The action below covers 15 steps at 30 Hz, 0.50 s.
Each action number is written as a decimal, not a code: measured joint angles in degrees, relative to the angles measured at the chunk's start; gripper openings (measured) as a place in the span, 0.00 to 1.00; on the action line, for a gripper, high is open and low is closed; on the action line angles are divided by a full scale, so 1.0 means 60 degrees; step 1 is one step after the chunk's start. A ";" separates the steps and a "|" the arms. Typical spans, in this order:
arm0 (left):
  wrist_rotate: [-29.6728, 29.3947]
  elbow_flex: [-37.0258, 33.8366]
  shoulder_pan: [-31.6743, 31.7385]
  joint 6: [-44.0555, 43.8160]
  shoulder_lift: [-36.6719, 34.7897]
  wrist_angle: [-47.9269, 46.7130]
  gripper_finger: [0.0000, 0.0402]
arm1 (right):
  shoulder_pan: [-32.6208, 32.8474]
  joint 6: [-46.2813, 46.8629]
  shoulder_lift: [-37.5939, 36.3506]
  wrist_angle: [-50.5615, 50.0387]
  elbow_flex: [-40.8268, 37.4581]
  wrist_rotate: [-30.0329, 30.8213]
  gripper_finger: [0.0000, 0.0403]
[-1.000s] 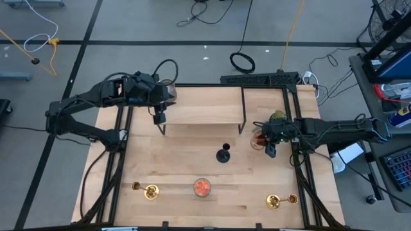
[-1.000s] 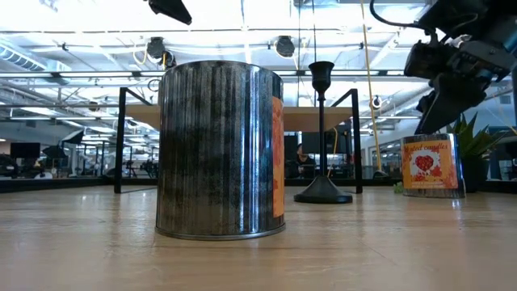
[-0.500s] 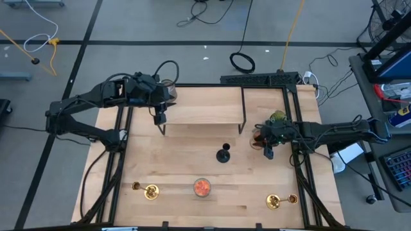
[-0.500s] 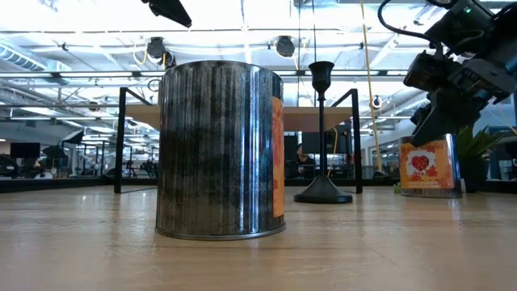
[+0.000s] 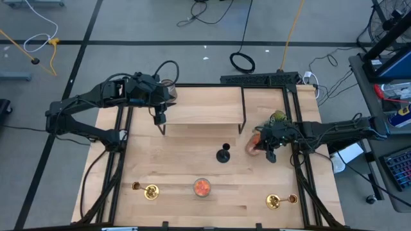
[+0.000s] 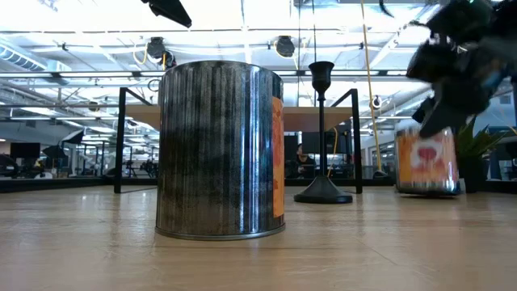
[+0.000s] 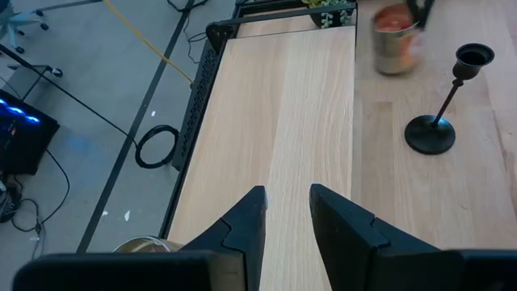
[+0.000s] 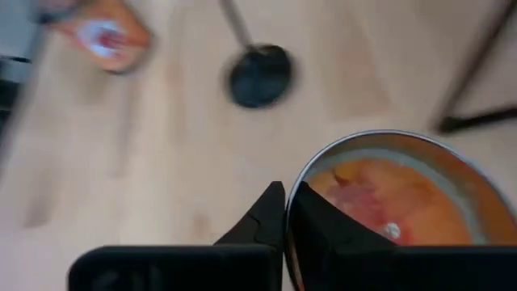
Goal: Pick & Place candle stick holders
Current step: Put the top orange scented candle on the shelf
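Observation:
The black candle stick holder (image 5: 223,154) stands upright on its round base at mid-table, also in the low view (image 6: 321,137). Two gold candle stick holders (image 5: 149,191) (image 5: 275,202) lie near the front edge. My right gripper (image 5: 266,153) is right of the black holder, shut at an orange-filled jar (image 5: 255,146). My left gripper (image 7: 287,218) hangs open and holding nothing over the left end of the raised wooden shelf (image 5: 202,112). My right gripper has its shut fingers at the jar's rim (image 8: 300,184), on the side facing the front edge. One finger (image 8: 271,212) is outside the rim and the other lies over the orange filling. The fingers slant down from the table's right.
A second orange-filled jar (image 5: 201,187) stands near the front edge and fills the low view's middle (image 6: 218,149). A green plant sprig (image 5: 277,117) sits behind my right gripper. The shelf's black legs (image 5: 243,109) rise at the back.
My right gripper has tipped further down and shut from open, closing at the jar's rim. The jar has shifted a little toward the near edge and the black holder, and shows blurred.

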 joint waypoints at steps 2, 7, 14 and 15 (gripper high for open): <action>0.0004 -0.0001 0.0003 0.0008 0.0000 0.0000 0.26 | 0.0429 0.0494 0.0011 -0.0080 0.0304 -0.0268 0.01; 0.0006 -0.0001 0.0002 0.0069 0.0000 0.0000 0.26 | 0.1450 0.1387 0.0003 0.0572 0.0902 -0.0146 0.00; 0.0007 -0.0001 0.0003 0.0066 0.0000 0.0011 0.26 | 0.2215 0.0603 0.0024 0.3760 0.0954 -0.0194 0.00; 0.0007 -0.0001 0.0004 0.0066 0.0000 0.0008 0.26 | 0.2264 0.0591 0.0058 0.3927 0.0954 -0.0223 0.00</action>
